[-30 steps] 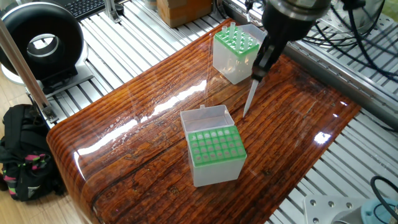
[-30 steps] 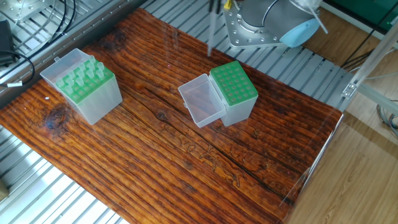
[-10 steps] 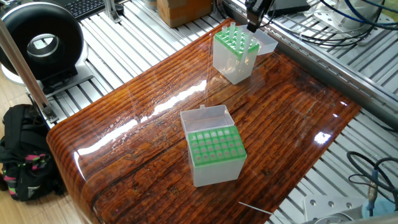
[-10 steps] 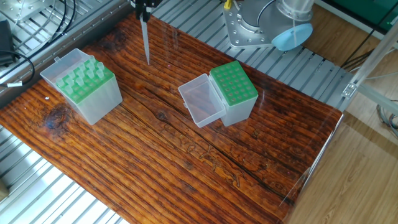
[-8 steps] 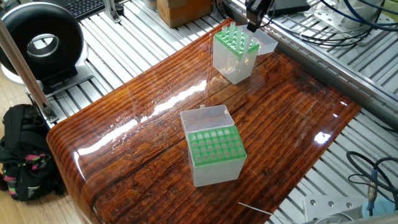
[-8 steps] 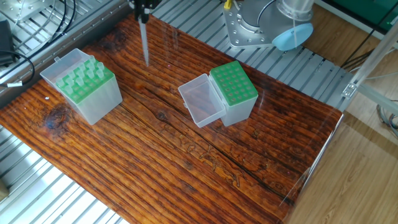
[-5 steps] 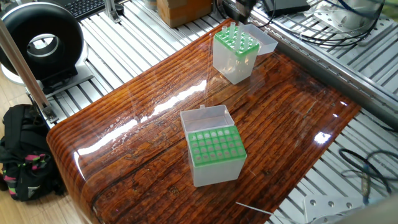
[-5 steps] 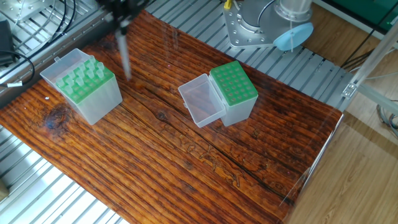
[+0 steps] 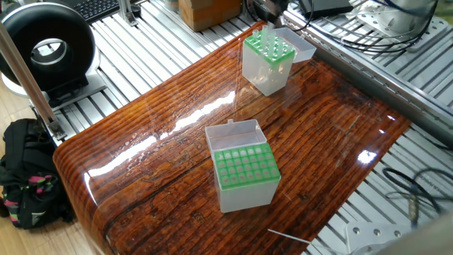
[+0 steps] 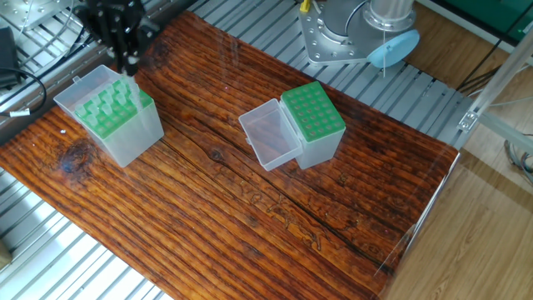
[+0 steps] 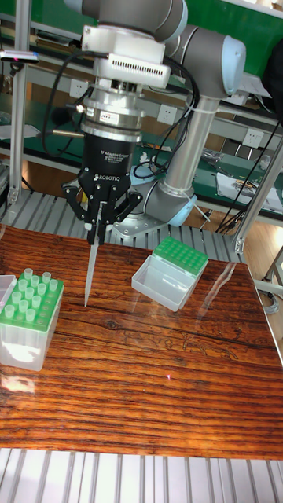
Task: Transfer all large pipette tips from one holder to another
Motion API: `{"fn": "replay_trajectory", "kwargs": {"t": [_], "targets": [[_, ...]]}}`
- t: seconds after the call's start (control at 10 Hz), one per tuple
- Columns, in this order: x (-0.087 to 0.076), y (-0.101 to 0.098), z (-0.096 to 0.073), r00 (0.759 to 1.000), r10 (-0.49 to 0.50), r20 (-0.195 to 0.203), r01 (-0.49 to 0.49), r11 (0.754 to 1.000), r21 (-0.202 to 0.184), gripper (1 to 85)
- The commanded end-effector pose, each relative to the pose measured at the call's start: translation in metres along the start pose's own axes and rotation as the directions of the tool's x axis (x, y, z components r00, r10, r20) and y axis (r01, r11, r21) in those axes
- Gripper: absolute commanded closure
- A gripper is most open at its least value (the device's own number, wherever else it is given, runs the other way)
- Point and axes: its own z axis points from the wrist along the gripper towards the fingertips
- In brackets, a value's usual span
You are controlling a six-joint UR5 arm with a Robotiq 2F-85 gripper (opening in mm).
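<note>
Large pipette tips (image 9: 270, 41) stand in the green-topped holder (image 9: 268, 60) at the upper middle of one fixed view, poking above its rack; the gripper (image 9: 270, 8) is a dark blur at the top edge just above them. A second green-topped box (image 9: 243, 174) with its lid open sits at the lower middle of the wooden table (image 9: 340, 127), and its rack looks empty.

In the other fixed view the gripper (image 10: 125, 52) is a blurred dark shape at the upper left, over the back edge of that same holder (image 10: 112, 114). A tip can be faintly made out under it here.

From the tall fixed view, the gripper (image 11: 95, 224) pinches 1 tip (image 11: 90, 271) between its fingers, hanging upright in the left half, its point beside the holder (image 11: 27, 320) at the lower left.

Risk, as I judge it: the tip hangs slightly off-vertical, so it could miss its hole, catch the rack or neighbouring tips, and bend or slip from the grasp.
</note>
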Motion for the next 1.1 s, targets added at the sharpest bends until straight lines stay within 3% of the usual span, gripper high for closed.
{"fn": "replay_trajectory", "kwargs": {"t": [0.0,0.4,0.5,0.7,0.8,1.0], "targets": [[0.003,-0.007,0.001,0.999,0.051,-0.02,-0.05,0.998,0.031,79.0],[0.01,-0.015,0.001,0.995,0.086,-0.043,-0.083,0.995,0.062,81.7],[0.002,-0.016,0.003,0.997,0.078,-0.029,-0.076,0.996,0.044,81.7],[-0.028,-0.038,-0.002,0.999,0.046,-0.013,-0.045,0.998,0.035,80.3],[-0.045,-0.048,-0.006,1.0,0.028,-0.009,-0.028,1.0,0.008,80.0],[-0.054,-0.056,-0.007,1.0,0.014,-0.009,-0.015,1.0,-0.011,80.0]]}}
